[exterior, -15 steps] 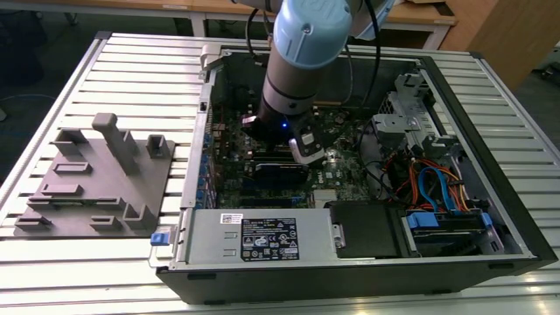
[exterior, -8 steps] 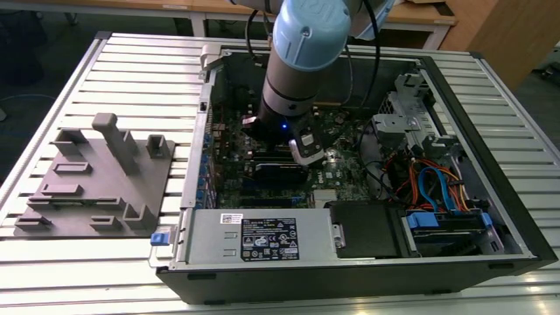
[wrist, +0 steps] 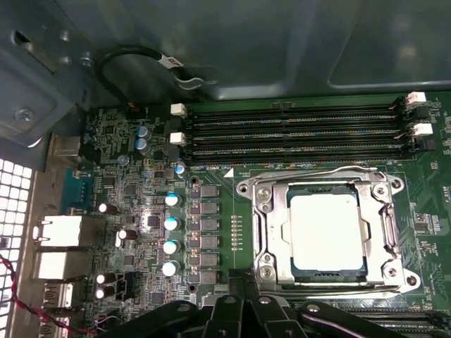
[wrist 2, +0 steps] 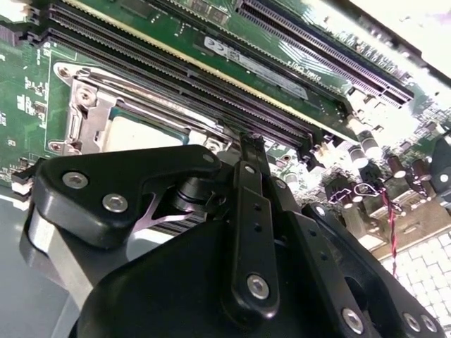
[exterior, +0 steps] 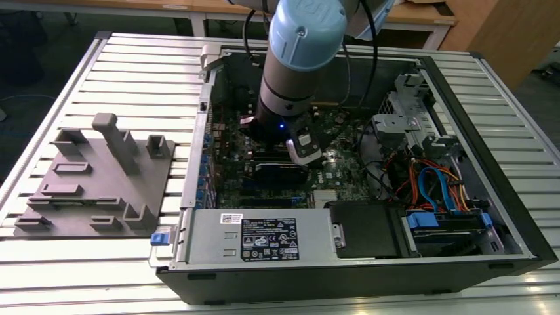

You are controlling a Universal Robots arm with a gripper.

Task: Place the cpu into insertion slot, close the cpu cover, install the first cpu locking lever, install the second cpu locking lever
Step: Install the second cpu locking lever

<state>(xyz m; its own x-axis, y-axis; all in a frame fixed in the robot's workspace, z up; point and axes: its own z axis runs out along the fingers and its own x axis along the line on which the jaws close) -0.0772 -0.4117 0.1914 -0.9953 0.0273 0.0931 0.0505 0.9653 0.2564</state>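
**Chip seated, frame down over the socket**

Black linkages of the claw (wrist 2: pixel 243 151) sit closest to the lens in both wrist views; its fingers are shut on nothing. Just beyond it, the cpu (wrist: pixel 328 231) lies flat in the insertion slot (wrist: pixel 282 276), with the cpu cover (wrist: pixel 276 236) down around its edges. Wire levers run along the socket's sides. Long memory slots (wrist: pixel 289 130) lie beside the socket. In the exterior view the arm (exterior: pixel 293 72) reaches down into the open computer case (exterior: pixel 490 131) on the slatted surface (exterior: pixel 131 65), with a grey fixture (exterior: pixel 96 184) towards the exterior view's left.
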